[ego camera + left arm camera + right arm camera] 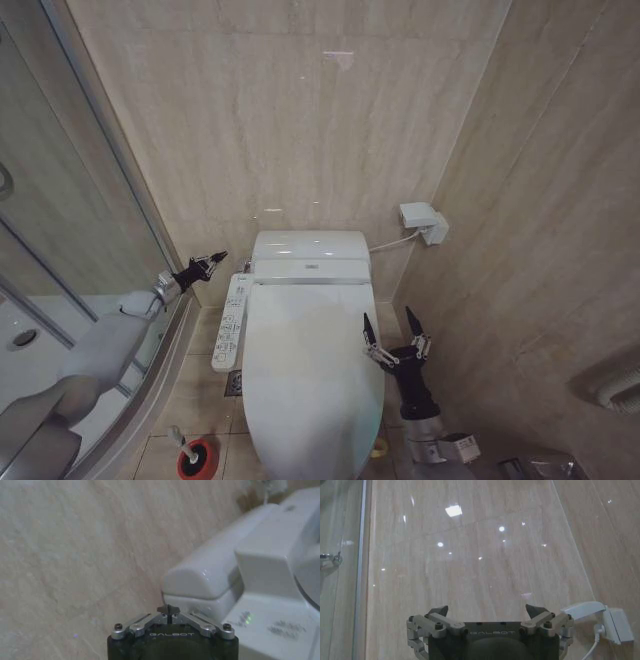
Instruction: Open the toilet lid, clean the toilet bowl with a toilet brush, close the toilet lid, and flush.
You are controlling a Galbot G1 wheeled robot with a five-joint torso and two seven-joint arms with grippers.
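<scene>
Toilet lid, glossy white and oval, lies closed over the toilet, long axis running from the tank toward the robot. Right gripper hovers, fingers spread, beside its right edge (not touching); left gripper, pinched closed, hangs near the tank.

The floor was tiled in beige with pale grout lines. The toilet stood on it at the centre, running from twelve o'clock at the wall down to six, its lid shut. At about seven o'clock from the toilet, near its front end, a red holder sat on the tiles with the brush standing in it, tilted. The shower's curved kerb bounded the floor at nine o'clock.
</scene>
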